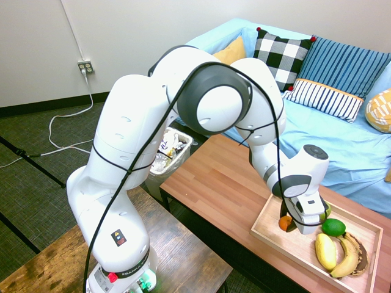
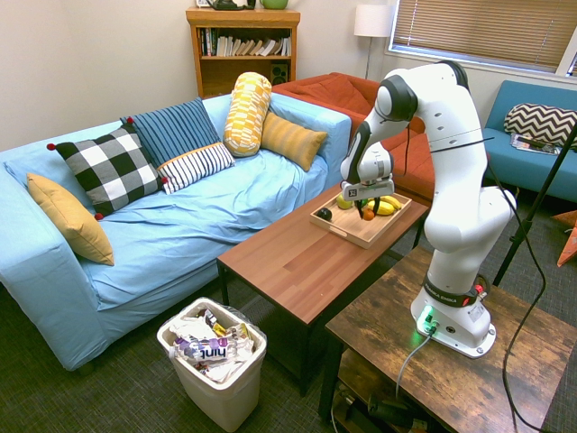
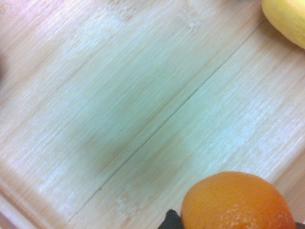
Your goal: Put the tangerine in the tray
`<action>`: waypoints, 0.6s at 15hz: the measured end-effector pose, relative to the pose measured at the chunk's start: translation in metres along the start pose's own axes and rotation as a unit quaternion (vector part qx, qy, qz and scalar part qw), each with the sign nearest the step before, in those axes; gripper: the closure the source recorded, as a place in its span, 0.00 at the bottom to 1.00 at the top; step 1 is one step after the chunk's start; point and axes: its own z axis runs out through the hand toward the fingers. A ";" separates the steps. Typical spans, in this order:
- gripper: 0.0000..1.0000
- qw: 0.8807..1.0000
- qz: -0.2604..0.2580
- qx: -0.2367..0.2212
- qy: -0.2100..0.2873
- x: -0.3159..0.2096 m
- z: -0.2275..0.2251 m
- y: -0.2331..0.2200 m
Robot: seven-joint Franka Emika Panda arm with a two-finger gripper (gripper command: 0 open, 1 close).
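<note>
bananas [image 1: 346, 256] beside what looks like lime [image 1: 333, 227]

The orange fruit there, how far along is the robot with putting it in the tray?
Nearly there, it seems. Already done: the tangerine has been picked up and is over the tray. In hand: the robot's hand is shut on it, low above the wood. Left, most likely: setting it down, opening the hand and moving away.
</note>
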 end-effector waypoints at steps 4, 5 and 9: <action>1.00 1.000 0.010 -0.007 0.000 0.006 0.028 -0.018; 1.00 1.000 0.013 -0.008 0.000 0.006 0.033 -0.020; 0.00 1.000 0.018 -0.011 -0.002 0.007 0.045 -0.024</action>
